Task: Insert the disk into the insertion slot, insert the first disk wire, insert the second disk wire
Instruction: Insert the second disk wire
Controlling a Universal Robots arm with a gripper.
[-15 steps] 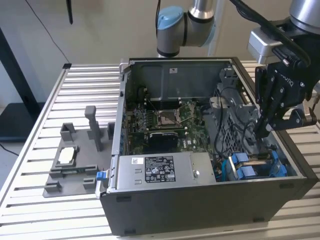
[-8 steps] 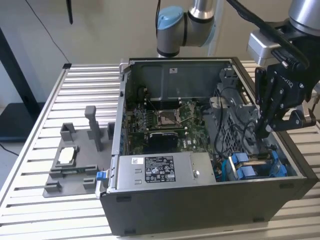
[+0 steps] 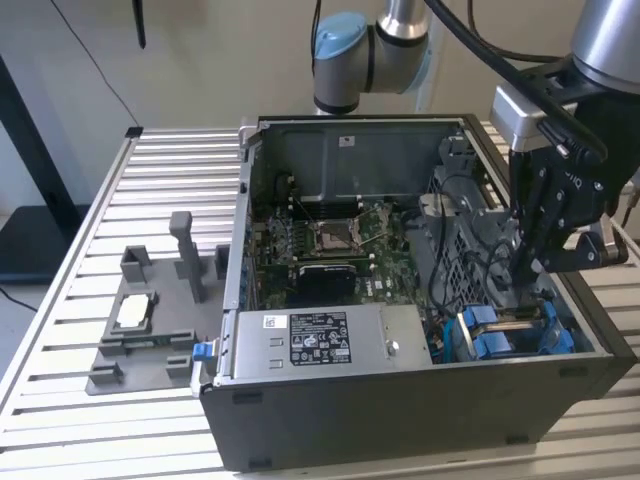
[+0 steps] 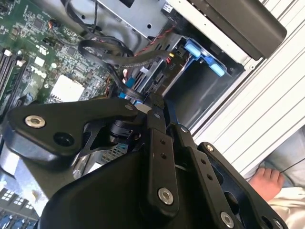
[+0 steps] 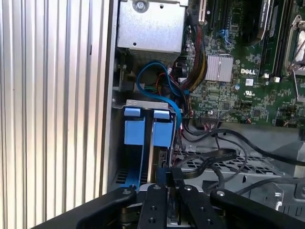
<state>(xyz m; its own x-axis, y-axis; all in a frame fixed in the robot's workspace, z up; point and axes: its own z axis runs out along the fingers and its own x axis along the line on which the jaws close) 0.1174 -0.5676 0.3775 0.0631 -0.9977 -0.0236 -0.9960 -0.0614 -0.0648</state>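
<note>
The disk, in its bright blue carrier [image 5: 161, 128], sits on edge in the drive-bay slot at the front corner of the open computer case, on the exterior view's right [image 3: 500, 338]. My gripper [image 3: 525, 268] reaches down into the case just above that bay. In both wrist views its black fingers [image 5: 167, 179] are closed on the small black plug of a black disk wire [image 5: 209, 160] at the disk's rear edge. The wire loops away from the gripper [image 4: 153, 102] as a flat black cable [image 4: 102, 47].
The motherboard [image 3: 340, 240] fills the case floor and a silver labelled power-supply box [image 3: 320, 340] sits at the near wall. Blue and coloured cables [image 5: 157, 78] crowd the bay. A grey fixture [image 3: 150, 320] stands on the slatted table. A person's hand [image 4: 267, 181] is beside the table.
</note>
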